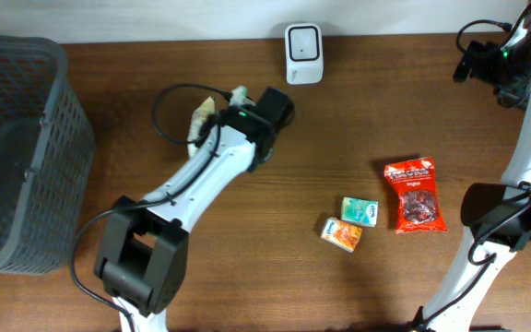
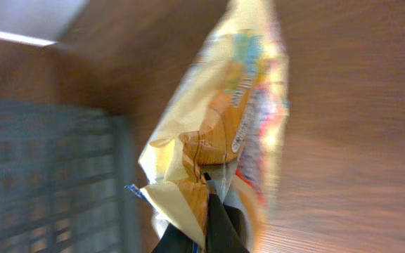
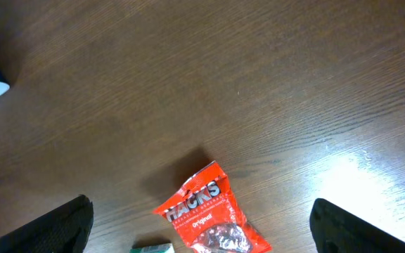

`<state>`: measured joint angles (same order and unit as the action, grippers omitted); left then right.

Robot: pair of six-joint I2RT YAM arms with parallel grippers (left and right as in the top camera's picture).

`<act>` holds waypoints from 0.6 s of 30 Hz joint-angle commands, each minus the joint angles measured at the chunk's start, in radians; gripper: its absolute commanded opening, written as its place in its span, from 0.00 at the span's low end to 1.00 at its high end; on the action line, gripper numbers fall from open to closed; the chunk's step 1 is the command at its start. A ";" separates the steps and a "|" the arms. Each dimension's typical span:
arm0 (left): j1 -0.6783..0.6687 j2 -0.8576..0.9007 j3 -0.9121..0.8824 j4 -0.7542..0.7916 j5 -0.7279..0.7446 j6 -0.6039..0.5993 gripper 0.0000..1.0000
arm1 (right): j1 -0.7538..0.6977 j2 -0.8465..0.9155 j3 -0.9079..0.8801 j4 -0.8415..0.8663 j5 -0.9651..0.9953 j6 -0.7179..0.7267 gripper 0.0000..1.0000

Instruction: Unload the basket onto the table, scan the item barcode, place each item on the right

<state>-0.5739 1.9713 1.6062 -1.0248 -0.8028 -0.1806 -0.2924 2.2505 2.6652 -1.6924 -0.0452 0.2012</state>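
My left gripper point(image 1: 218, 115) is shut on a yellow and orange snack bag point(image 1: 199, 120), held above the table left of the white barcode scanner point(image 1: 302, 53). In the left wrist view the black fingertips point(image 2: 216, 221) pinch the bag's point(image 2: 220, 126) lower edge, and the picture is blurred by motion. No barcode can be made out on it. My right gripper point(image 3: 202, 235) hangs open high over the table's right side, with a red Hacks candy bag point(image 3: 206, 218) lying far below between its fingers.
A dark grey mesh basket point(image 1: 17, 148) stands at the left edge, also visible behind the bag as the basket point(image 2: 41, 169). The red candy bag point(image 1: 415, 195), a green packet point(image 1: 359, 210) and an orange packet point(image 1: 341, 234) lie on the right half of the wooden table.
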 commanded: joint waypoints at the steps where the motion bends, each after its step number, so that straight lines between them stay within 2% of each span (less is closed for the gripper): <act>1: -0.056 0.010 -0.012 0.041 0.371 -0.017 0.00 | -0.003 -0.019 0.016 -0.005 0.005 -0.006 0.98; 2: -0.067 0.009 -0.012 0.060 0.459 -0.016 0.00 | -0.003 -0.019 0.016 -0.005 0.005 -0.006 0.99; 3: -0.080 0.009 -0.011 0.086 0.569 -0.016 0.08 | -0.003 -0.019 0.016 -0.005 0.005 -0.006 0.99; 4: -0.085 0.009 -0.008 0.093 0.606 -0.016 0.29 | -0.003 -0.019 0.016 -0.005 0.005 -0.006 0.99; 5: -0.087 0.009 0.004 0.089 0.632 -0.016 0.43 | -0.003 -0.019 0.016 -0.005 0.005 -0.006 0.99; 7: -0.081 0.008 0.069 0.040 0.670 -0.016 0.62 | -0.003 -0.019 0.016 -0.005 0.005 -0.006 0.99; 9: -0.063 0.007 0.204 -0.048 0.713 -0.016 0.93 | -0.003 -0.019 0.016 -0.005 0.005 -0.006 0.99; 10: -0.051 0.007 0.253 -0.070 0.713 -0.016 0.98 | -0.002 -0.019 0.016 -0.005 0.005 -0.006 0.99; 11: -0.035 0.007 0.303 -0.081 0.709 -0.016 0.98 | -0.003 -0.019 0.016 -0.005 0.005 -0.006 0.99; 12: -0.010 0.007 0.329 -0.072 0.686 -0.016 0.92 | -0.003 -0.019 0.016 -0.005 0.005 -0.006 0.98; 13: 0.020 0.007 0.330 -0.054 0.638 -0.017 0.73 | -0.002 -0.019 0.016 -0.005 0.005 -0.006 0.98; 14: 0.047 0.013 0.323 -0.048 0.598 -0.017 0.49 | -0.002 -0.019 0.016 -0.005 0.005 -0.006 0.98; 15: 0.072 0.022 0.313 -0.042 0.587 -0.017 0.37 | -0.002 -0.019 0.016 -0.005 0.005 -0.006 0.98; 16: 0.100 0.042 0.306 -0.042 0.589 -0.035 0.13 | -0.003 -0.019 0.016 -0.005 0.005 -0.006 0.98; 17: 0.118 0.068 0.305 -0.046 0.597 -0.061 0.00 | -0.002 -0.019 0.016 -0.005 0.005 -0.006 0.98; 18: 0.130 0.101 0.304 -0.045 0.616 -0.085 0.00 | -0.002 -0.019 0.016 -0.005 0.005 -0.006 0.98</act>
<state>-0.4797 1.9945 1.9244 -1.0695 -0.1852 -0.2111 -0.2924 2.2505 2.6652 -1.6928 -0.0452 0.2008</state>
